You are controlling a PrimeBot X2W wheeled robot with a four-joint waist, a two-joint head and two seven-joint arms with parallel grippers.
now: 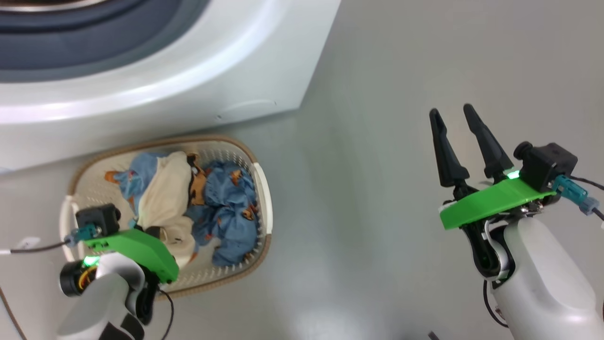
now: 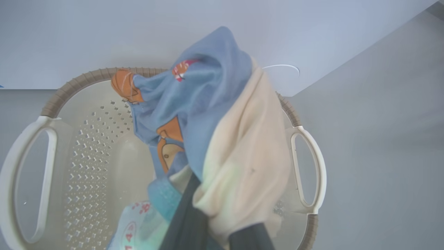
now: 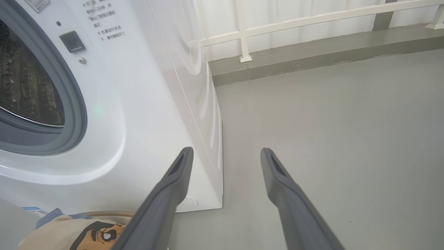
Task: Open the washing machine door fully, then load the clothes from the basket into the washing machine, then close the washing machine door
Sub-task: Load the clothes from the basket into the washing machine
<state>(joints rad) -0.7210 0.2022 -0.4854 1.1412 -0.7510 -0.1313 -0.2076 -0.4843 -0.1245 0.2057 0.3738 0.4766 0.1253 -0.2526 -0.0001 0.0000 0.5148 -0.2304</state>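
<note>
Basket [image 1: 89, 184] sits on the floor [image 1: 377, 189] right at the foot of the washer [image 1: 188, 71], with the clothes [image 1: 226, 212] heaped in it. Left pincer [image 2: 216, 222] is lifting out of the heap, clamped together on a cream garment [image 2: 242, 156]; a blue piece hangs with it, draped over the fingers. Right pincer [image 1: 450, 111] has its fingers spread wide with nothing between them, over bare floor well to the right. In the right wrist view the drum [image 3: 24, 80] mouth is uncovered inside its grey seal [image 3: 74, 104], so I judge the door open and loading under way. Risks as I read them: the bite looks to be on a fold, not the bulk, so the cloth could slide out on the lift and land on the floor between basket and washer. The blue piece may be only tangled, not gripped, and could peel away halfway up. The basket looks light; if a sleeve catches on its perforated wall, the lift may drag or tip it. Cloth covers the middle of the left wrist view, so I'd be steering at the drum half blind. A trailing hem left across the seal would get pinched when the door shuts. The rest of the blue heap lies on the basket's right side.
</note>
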